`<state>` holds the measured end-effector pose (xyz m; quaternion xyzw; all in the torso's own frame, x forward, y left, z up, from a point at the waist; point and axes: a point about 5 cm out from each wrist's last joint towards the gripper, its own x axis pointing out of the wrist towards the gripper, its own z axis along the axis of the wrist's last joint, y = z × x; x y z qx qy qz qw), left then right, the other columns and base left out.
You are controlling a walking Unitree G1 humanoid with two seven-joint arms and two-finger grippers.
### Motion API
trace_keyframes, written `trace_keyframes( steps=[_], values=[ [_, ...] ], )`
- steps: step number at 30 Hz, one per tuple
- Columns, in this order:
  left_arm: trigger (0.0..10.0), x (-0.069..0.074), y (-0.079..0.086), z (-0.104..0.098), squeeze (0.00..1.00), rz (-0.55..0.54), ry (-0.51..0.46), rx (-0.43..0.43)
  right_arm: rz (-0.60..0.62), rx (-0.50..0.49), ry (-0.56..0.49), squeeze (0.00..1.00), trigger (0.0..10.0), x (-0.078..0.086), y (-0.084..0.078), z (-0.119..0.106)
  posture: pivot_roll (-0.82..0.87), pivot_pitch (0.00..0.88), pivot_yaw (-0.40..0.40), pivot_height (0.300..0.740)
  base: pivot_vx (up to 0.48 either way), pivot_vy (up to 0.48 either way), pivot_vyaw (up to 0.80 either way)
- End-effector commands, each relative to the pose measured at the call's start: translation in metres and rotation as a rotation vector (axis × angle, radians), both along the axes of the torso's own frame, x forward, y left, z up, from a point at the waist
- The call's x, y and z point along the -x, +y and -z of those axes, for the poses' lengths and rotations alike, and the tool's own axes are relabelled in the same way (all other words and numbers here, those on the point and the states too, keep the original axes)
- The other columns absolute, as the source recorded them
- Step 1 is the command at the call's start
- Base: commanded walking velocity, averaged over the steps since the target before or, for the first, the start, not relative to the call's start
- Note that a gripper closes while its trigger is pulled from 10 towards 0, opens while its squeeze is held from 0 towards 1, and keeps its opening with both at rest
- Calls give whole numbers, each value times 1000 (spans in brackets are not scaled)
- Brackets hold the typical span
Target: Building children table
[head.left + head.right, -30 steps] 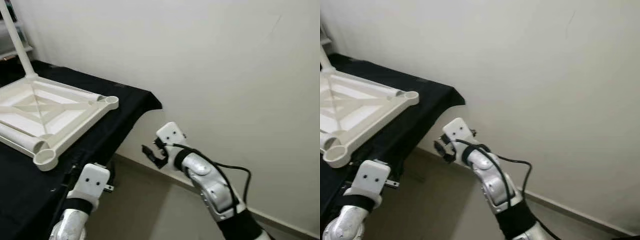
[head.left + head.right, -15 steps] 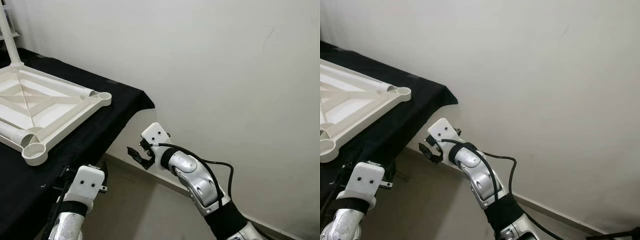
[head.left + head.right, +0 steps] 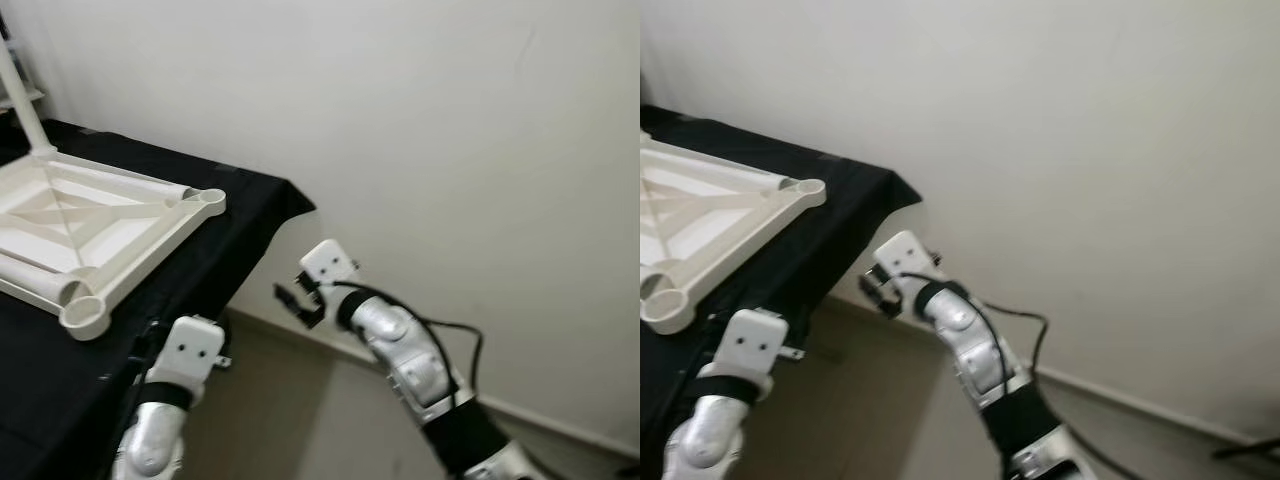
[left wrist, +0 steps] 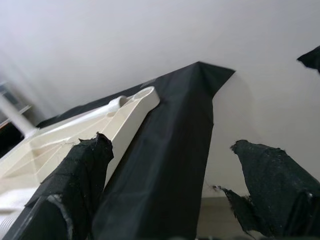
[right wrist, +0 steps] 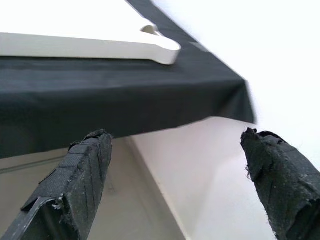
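Our right end effector (image 3: 298, 303) hangs in the air with its fingers (image 5: 82, 170) spread wide and nothing between them, held out past the corner of the table (image 3: 255, 215) and in front of the wall (image 3: 450, 150). Our left end effector (image 4: 165, 200) is also open and empty; its wrist (image 3: 185, 355) sits low against the draped front edge of the table, below the frame.

The frame (image 3: 110, 235), a white plastic children's table top turned underside up, lies flat on the black cloth (image 3: 200, 290) that covers the table. We see its crossed ribs and round leg sockets at the corners: one socket (image 3: 83, 313) at the near corner just above our left wrist, another (image 3: 212, 198) at the corner toward the wall. One white leg (image 3: 22, 100) stands upright from the far corner. A second white tube (image 3: 40, 285) lies along the near edge, close to the near socket; we cannot tell whether it is fixed.

Both end effectors are clear of the frame. Beyond the table's corner, the bare floor (image 3: 300, 420) meets the wall.
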<state>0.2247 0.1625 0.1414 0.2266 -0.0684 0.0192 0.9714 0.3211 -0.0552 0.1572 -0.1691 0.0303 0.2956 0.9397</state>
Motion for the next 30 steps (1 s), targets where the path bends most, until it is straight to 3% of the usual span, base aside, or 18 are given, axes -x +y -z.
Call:
trace_keyframes(
  steps=[1,8,12,18,30],
  values=[
    [10000,-3,-4,1,0,24,4,11,38,3,6,0,10000,0,-6,2,6,0,-41,740,0,0,0],
    [10000,-1,-2,2,0,21,5,23,47,-4,1,0,10000,-1,-7,2,8,0,-51,740,0,0,0],
    [10000,3,-8,1,0,62,1,99,24,4,-21,0,10000,-2,-3,0,20,0,-63,740,0,-120,0],
    [10000,3,-8,-1,0,67,-9,109,6,5,-37,0,10000,0,3,-2,25,0,-60,740,0,-480,747],
    [10000,2,-9,-1,0,72,-9,113,24,-1,-21,0,10000,-2,-2,0,27,0,-60,740,0,-480,800]
  ],
)
